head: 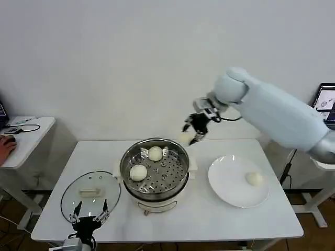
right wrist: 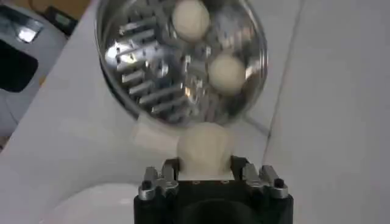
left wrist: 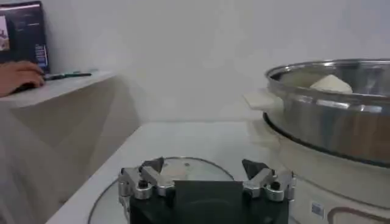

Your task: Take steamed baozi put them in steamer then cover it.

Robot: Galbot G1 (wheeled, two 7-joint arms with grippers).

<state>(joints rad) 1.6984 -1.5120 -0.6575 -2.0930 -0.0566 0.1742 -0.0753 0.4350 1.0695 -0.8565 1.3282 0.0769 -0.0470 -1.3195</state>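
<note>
The steamer (head: 155, 183) stands mid-table with two baozi on its perforated tray, one at the back (head: 155, 153) and one at the left (head: 138, 172). In the air just behind the pot's far right rim, my right gripper (head: 190, 135) is shut on a third baozi (right wrist: 204, 148), with the pot (right wrist: 146, 79) and its two buns (right wrist: 191, 17) (right wrist: 226, 72) below it. A fourth baozi (head: 254, 179) lies on the white plate (head: 230, 183). The glass cover (head: 90, 193) rests flat left of the pot. My left gripper (head: 89, 213) hovers open over its near edge (left wrist: 177, 167).
A small side table (head: 23, 137) stands at the left, with a person's hand (head: 5, 146) on it. At the far right edge there is a lit screen (head: 326, 102). The table's front strip and its right end beyond the plate are bare.
</note>
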